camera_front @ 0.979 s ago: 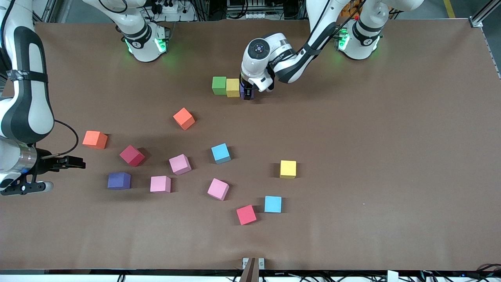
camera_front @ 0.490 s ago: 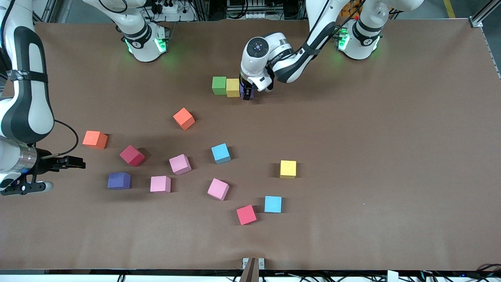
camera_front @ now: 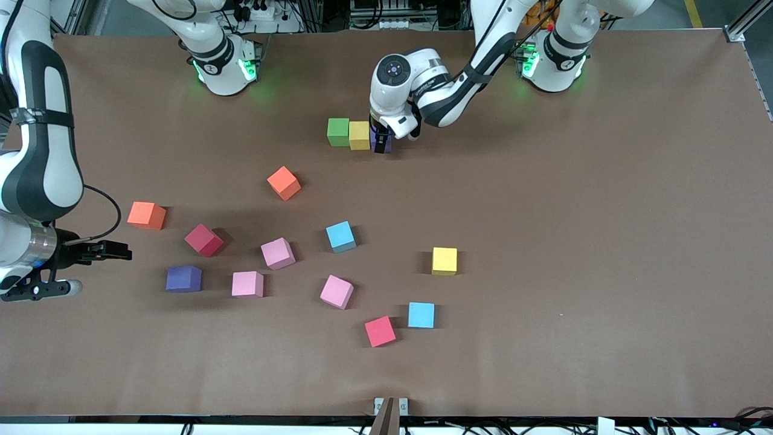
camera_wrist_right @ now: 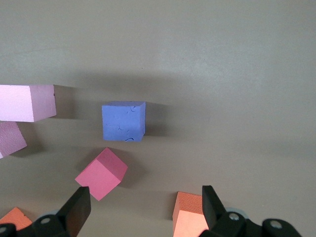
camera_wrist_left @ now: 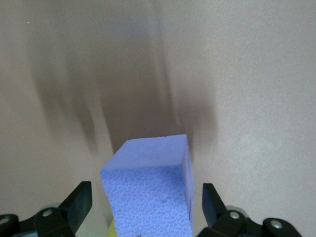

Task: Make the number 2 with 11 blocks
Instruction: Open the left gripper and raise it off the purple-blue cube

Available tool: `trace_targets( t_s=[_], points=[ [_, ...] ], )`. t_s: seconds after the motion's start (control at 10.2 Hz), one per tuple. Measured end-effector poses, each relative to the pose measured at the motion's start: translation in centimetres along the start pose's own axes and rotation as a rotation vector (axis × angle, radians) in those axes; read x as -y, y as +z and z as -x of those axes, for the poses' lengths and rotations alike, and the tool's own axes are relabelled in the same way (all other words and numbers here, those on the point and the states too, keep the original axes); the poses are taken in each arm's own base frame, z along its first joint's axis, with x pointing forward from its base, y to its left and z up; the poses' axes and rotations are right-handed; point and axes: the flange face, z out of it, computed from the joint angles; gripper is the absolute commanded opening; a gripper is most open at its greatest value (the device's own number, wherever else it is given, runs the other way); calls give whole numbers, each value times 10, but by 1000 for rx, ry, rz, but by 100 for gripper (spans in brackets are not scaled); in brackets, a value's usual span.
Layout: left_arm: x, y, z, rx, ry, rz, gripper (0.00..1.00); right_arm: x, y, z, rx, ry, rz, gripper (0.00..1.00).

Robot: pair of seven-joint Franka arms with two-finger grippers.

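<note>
From the left wrist camera I see a purple block (camera_wrist_left: 148, 190) sitting between my left gripper's (camera_wrist_left: 147, 207) two black fingers (camera_wrist_left: 79, 202). The fingers stand spread, one on each side of the block, and a clear gap of brown surface (camera_wrist_left: 247, 74) shows between each finger and the block's sides, so neither finger touches it. The block's top face and one textured side face me. A sliver of yellow (camera_wrist_left: 110, 228) peeks out low against the block, on the side of one finger; I cannot tell what it belongs to. Soft dark shadows streak the surface past the block.
</note>
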Motion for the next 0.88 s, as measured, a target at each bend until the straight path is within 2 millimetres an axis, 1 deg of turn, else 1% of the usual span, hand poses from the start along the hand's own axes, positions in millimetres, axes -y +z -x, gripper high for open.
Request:
trace_targets(
  t_s=[0.2, 0.39, 0.59, 0.69, 0.88],
  points=[
    [-3, -9, 1, -15, 0, -1, 99, 0, 0, 0, 0, 0, 0, 100],
    [-11, -27, 0, -41, 11, -4, 99, 0, 0, 0, 0, 0, 0, 100],
    [-24, -55, -8, -58, 39, -5, 99, 0, 0, 0, 0, 1, 0, 100],
    [-33, -73, -15, -54, 67, -35, 99, 0, 0, 0, 0, 1, 0, 100],
    [-52, -117, -33, -59, 191, -91, 99, -1, 0, 0, 0, 1, 0, 100]
  ],
)
